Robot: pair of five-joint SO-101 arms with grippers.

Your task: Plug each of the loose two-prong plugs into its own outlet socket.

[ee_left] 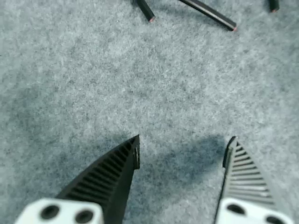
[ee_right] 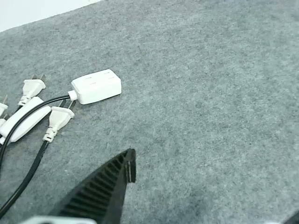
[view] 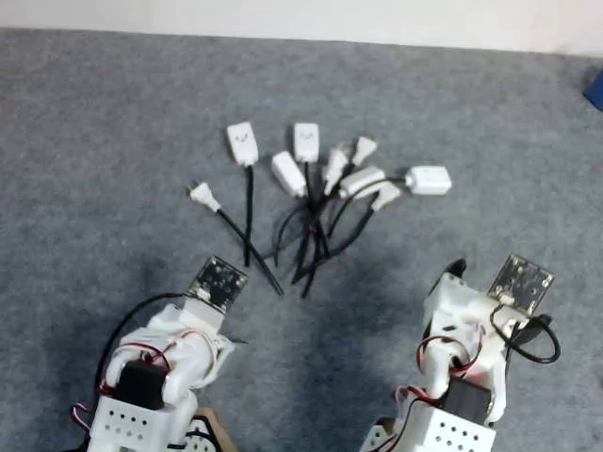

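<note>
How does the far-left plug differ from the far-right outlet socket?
The far-left plug is small and tapered, with two bare prongs; the far-right outlet socket is a larger rectangular block. The plug lies apart from the others; the socket has another plug close beside it. Both are white on black cords.

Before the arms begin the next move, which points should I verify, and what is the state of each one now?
1. Left gripper open and empty: ok.
2. Right gripper open and empty: ok.
3. Leftmost plug lying apart, free to grasp: ok.
4. Other plugs with free room around them: not ok, they lie crowded among the sockets.
5. Cords untangled: not ok, they cross in a bunch.
</note>
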